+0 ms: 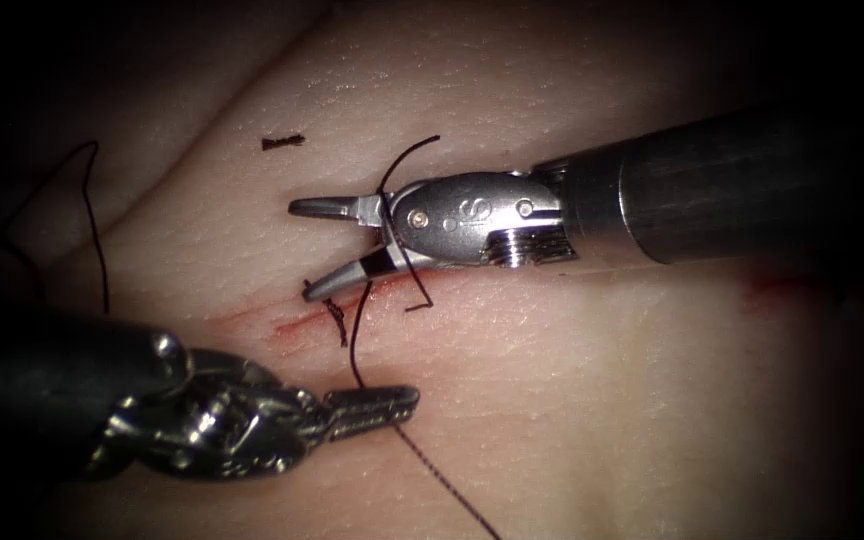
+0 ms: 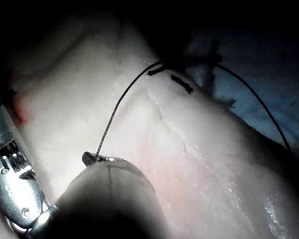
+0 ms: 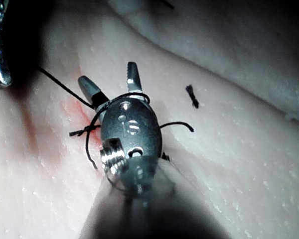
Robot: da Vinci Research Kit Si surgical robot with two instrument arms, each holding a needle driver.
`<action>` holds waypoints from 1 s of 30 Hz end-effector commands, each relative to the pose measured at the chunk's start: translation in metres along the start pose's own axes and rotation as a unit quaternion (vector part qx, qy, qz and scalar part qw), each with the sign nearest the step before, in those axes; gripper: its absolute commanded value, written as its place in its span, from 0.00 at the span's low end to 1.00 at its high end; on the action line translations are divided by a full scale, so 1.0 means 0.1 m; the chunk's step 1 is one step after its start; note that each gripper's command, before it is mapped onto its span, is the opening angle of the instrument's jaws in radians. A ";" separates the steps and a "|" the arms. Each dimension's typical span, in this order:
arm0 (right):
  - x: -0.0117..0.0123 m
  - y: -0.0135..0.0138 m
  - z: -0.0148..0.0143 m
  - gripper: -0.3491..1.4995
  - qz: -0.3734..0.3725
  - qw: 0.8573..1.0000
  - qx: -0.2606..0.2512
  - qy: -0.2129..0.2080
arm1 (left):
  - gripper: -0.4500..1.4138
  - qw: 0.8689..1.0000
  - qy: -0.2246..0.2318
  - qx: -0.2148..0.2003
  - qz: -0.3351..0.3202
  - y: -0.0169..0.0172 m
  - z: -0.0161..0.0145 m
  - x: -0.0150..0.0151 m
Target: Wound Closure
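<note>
here, thin dark thread (image 1: pixel 357 345) in left gripper (image 1: pixel 377 410)

The tissue (image 1: pixel 572 400) is pale pork belly, its cut (image 1: pixel 282 322) a thin line marked by red fluid (image 1: pixel 292 328). Dark thread (image 1: pixel 357 340) rises from a knot (image 1: pixel 335 312) at the cut, and one strand loops around the right tool (image 1: pixel 322 250), whose jaws stand apart above the cut, holding nothing. The left tool (image 1: pixel 392 405) lies just below the cut, jaws closed on the thread, which trails on past it. A cut thread end (image 1: pixel 282 142) lies on the tissue above.
</note>
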 end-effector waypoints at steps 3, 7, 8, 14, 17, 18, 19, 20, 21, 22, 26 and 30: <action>-0.009 -0.008 0.007 0.73 -0.004 1.000 0.013 -0.006 | 0.00 1.000 0.004 -0.003 0.007 -0.004 -0.004 -0.004; -0.015 -0.014 0.006 0.73 -0.009 1.000 0.026 -0.010 | 0.00 1.000 0.003 -0.007 0.018 -0.015 -0.021 -0.009; -0.016 -0.015 0.005 0.73 -0.010 1.000 0.027 -0.009 | 0.00 1.000 0.000 -0.006 0.020 -0.017 -0.026 -0.011; -0.021 -0.020 0.005 0.69 -0.015 0.999 0.050 -0.009 | 0.00 1.000 0.003 0.003 0.024 -0.030 -0.043 -0.026; -0.021 -0.023 0.007 0.69 -0.018 0.998 0.064 -0.007 | 0.00 1.000 0.004 0.009 0.029 -0.038 -0.044 -0.038; -0.021 -0.023 0.007 0.69 -0.019 0.997 0.068 -0.008 | 0.00 0.999 0.004 0.016 0.033 -0.040 -0.044 -0.041; -0.021 -0.024 0.008 0.69 -0.023 0.997 0.072 -0.008 | 0.00 0.999 0.004 0.024 0.034 -0.043 -0.044 -0.045; -0.020 -0.025 0.008 0.69 -0.024 0.997 0.077 -0.008 | 0.00 0.999 0.005 0.028 0.038 -0.045 -0.044 -0.048; -0.020 -0.026 0.008 0.69 -0.022 0.996 0.087 -0.005 | 0.00 0.998 0.005 0.039 0.041 -0.050 -0.044 -0.056; -0.020 -0.027 0.008 0.69 -0.022 0.996 0.091 -0.004 | 0.00 0.998 0.005 0.042 0.042 -0.051 -0.044 -0.059; -0.019 -0.029 0.007 0.68 -0.021 0.995 0.102 0.004 | 0.00 0.997 0.004 0.053 0.047 -0.057 -0.041 -0.073; -0.020 -0.030 0.005 0.65 -0.023 0.993 0.113 0.011 | 0.00 0.996 0.001 0.065 0.054 -0.059 -0.031 -0.092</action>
